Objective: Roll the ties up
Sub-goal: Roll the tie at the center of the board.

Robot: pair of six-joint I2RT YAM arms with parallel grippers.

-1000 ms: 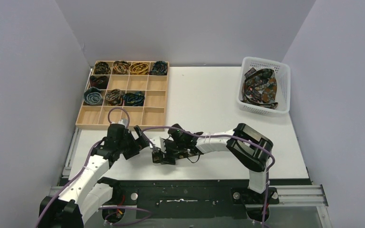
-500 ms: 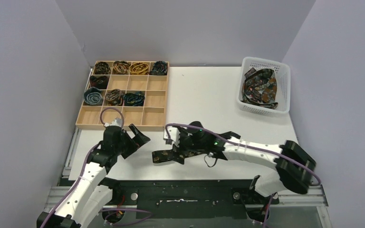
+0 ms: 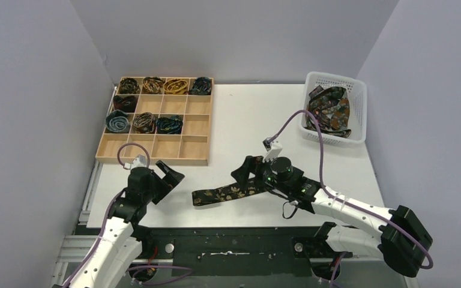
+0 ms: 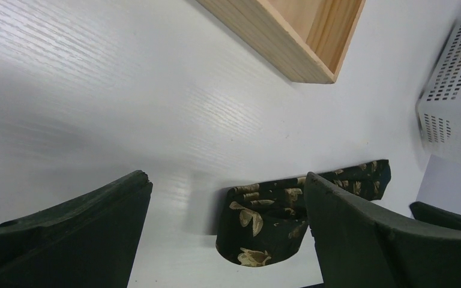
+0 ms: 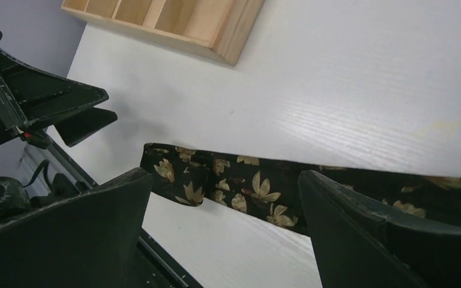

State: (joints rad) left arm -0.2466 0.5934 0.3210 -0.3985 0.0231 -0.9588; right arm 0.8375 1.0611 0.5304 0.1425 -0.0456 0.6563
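Left jaws and right jaws stand apart, empty, near either end of the gold-flowered tie [image 3: 225, 193]

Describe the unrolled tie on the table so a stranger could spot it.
On the white table, look near its front edge, right of the wooden tray's near corner. The black tie with gold flowers lies there as a flat strip; the others are coiled in the tray or heaped in the basket.

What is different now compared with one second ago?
The right tool opened, let go of the tie and drew back to the right; the tie now lies as a flat strip. The left tool retreated slightly left, open. Rolled ties, tray and basket unchanged.
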